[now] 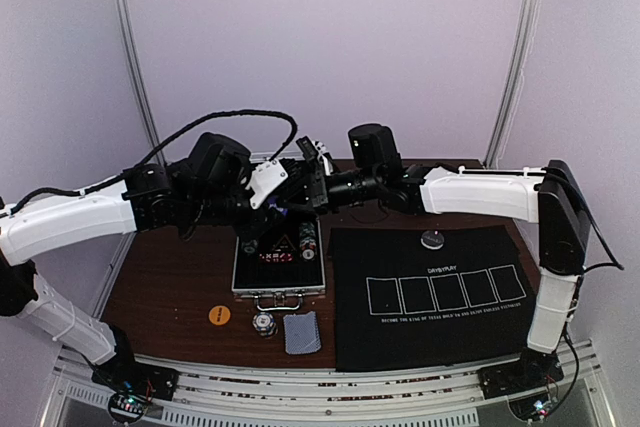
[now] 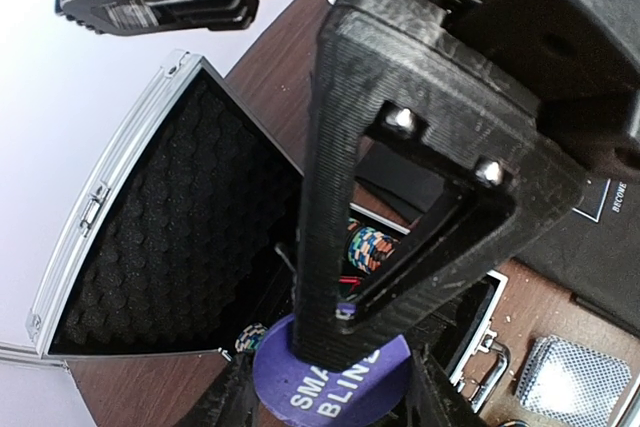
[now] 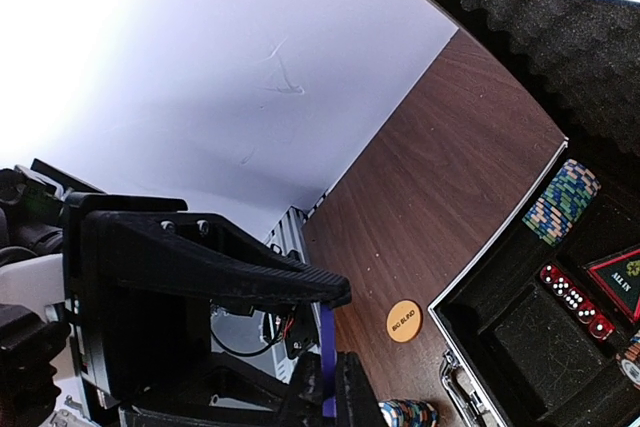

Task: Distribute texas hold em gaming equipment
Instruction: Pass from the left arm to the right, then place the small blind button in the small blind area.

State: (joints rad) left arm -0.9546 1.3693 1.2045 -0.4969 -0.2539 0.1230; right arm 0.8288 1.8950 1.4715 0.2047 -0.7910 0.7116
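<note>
Above the open silver case [image 1: 280,291] on the table [image 1: 170,287], the left fingers [image 2: 432,403] pinch the purple disc [image 2: 330,392] by its rim while the right fingers [image 2: 335,127] clamp across its faces.

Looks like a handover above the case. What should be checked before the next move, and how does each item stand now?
1. Right gripper closed on the purple disc: ok, the disc's edge sits between its fingers.
2. Left gripper holding the same disc: ok, one finger at each side.
3. Right grip firm enough for release: cannot tell.
4. Black mat has bare room: ok, only a dark disc at its far edge.
5. Orange disc and cards lie off the mat: ok.
</note>
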